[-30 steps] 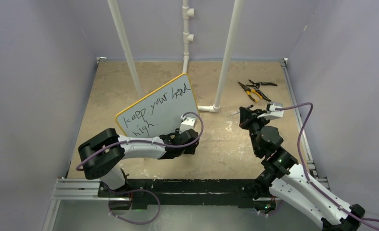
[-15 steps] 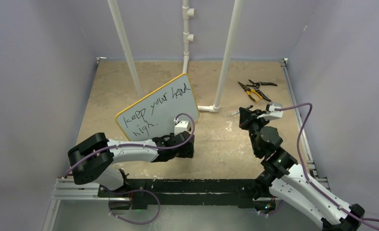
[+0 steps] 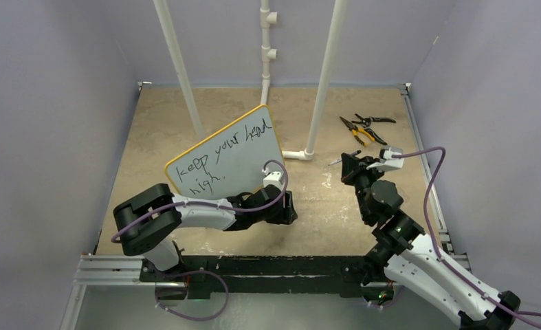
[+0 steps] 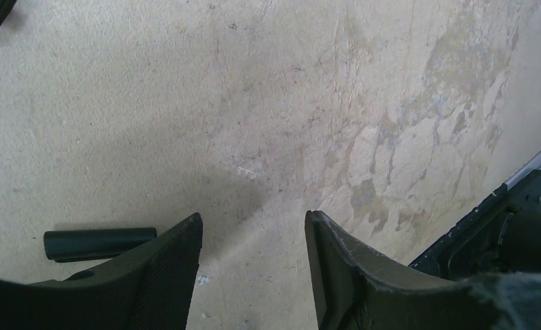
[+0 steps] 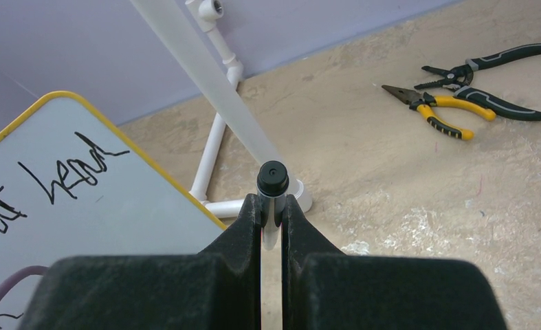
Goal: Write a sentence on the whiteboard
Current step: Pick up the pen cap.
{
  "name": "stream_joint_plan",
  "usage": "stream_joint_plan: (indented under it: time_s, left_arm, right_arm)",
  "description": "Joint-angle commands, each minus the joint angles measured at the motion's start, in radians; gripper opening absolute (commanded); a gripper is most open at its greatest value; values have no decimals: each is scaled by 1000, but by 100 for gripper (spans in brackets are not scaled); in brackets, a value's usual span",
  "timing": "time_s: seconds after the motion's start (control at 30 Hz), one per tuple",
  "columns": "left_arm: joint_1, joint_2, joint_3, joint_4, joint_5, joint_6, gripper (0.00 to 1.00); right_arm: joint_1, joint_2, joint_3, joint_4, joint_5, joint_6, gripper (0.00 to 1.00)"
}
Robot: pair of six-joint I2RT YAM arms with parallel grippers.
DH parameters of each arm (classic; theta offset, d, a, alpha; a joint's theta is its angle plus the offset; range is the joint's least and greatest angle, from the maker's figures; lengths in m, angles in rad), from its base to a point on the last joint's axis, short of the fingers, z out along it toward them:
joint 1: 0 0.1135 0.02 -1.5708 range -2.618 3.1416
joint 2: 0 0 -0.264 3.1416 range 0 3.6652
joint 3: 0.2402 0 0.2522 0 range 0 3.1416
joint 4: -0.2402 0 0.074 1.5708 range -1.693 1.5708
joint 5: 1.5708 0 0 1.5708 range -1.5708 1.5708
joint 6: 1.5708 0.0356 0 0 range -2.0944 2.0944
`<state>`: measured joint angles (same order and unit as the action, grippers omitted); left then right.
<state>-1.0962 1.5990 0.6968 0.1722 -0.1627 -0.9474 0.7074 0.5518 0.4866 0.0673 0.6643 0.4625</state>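
Observation:
The whiteboard point(image 3: 243, 161) with a yellow frame stands tilted at mid-left; it also shows in the right wrist view point(image 5: 102, 206). The sentence point(image 3: 219, 155) in black marker reads "keep your head high" in two lines. My left gripper point(image 3: 291, 206) is low over the table, right of the board's near corner, and is open and empty point(image 4: 252, 220). A short black cylinder point(image 4: 99, 242) lies beside its left finger. My right gripper point(image 3: 350, 165) is shut on a marker point(image 5: 272, 180), right of the board and apart from it.
Yellow-handled pliers point(image 3: 357, 129) and black cutters point(image 3: 376, 120) lie at the back right, also in the right wrist view point(image 5: 439, 110). White PVC pipes point(image 3: 322, 75) stand behind the board, with an elbow point(image 3: 296, 155) on the table. Purple walls enclose the table.
My left arm drew back from the board's lower right edge, then swung its gripper to the right along the table. The right arm and the board have not moved.

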Motion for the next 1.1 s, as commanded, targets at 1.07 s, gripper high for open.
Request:
stream_joint_plan:
  time_s: [1.07]
  left_arm:
    - [198, -20, 103, -292, 282, 648, 60]
  right_arm:
    - [-1, -43, 5, 10, -24, -15, 0]
